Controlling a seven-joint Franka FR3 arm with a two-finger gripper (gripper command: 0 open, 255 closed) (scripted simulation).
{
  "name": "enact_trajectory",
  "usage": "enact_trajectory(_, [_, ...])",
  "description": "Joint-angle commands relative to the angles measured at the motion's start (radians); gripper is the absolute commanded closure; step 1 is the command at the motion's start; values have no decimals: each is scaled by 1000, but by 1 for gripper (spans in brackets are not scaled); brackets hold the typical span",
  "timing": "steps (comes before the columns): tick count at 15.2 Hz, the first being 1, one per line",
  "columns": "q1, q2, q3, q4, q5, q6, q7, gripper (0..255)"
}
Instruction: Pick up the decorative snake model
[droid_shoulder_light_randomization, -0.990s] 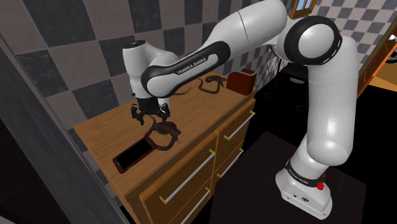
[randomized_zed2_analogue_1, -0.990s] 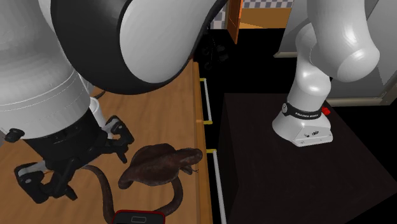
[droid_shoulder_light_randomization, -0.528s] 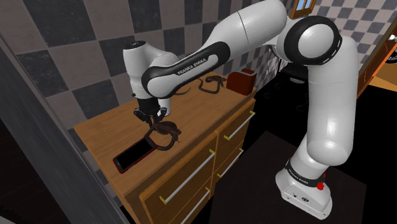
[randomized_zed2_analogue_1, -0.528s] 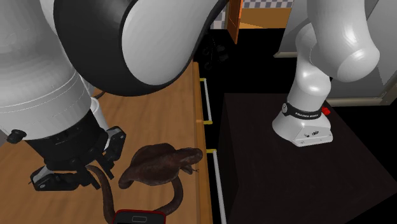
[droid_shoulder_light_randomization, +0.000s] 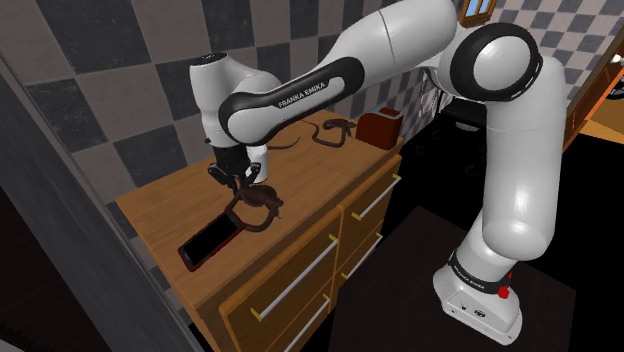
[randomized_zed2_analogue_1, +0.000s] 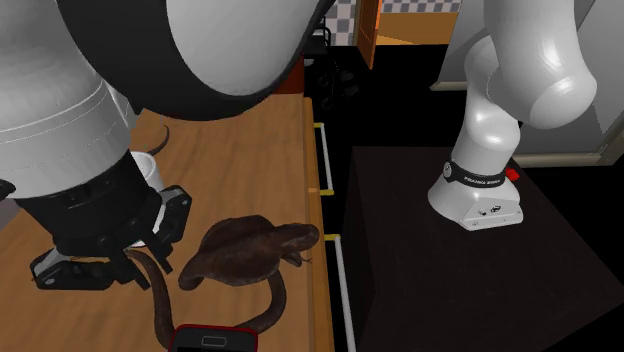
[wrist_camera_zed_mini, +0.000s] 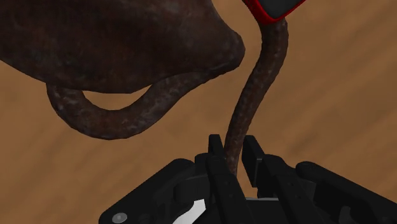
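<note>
Snake model (randomized_zed2_analogue_1: 250, 255) rests on the wooden dresser top (droid_shoulder_light_randomization: 160, 205), near a red-edged phone (droid_shoulder_light_randomization: 210, 242). Our gripper (wrist_camera_zed_mini: 234, 153) pinches its thin tail (not the broad hood). We judge the grasp made; next, a slow straight lift, minding slip.

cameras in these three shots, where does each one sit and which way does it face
Shoulder view: beside and a little behind the stand, looking down over the wooden dresser; the whole arm shows, base to pincer.
Second exterior view: low over the dresser top, facing the stand; the bulky wrist and the arm's base show.
Wrist view: on the hand, looking along the pincer, fingers clasped on the snake model.
Shared: all three show the snake, the pincer and the red-edged phone.
</note>
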Motion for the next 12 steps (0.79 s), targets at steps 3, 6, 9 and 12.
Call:
enact_trajectory(3, [-3,-18,6,29,14,-44,-11,255])
enact_trajectory(6, [-3,-28,10,57,22,-80,-18,255])
enact_trajectory(9, [-2,-36,13,87,28,-116,-24,255])
enact_trajectory(12, [-1,-39,14,99,31,-130,-26,255])
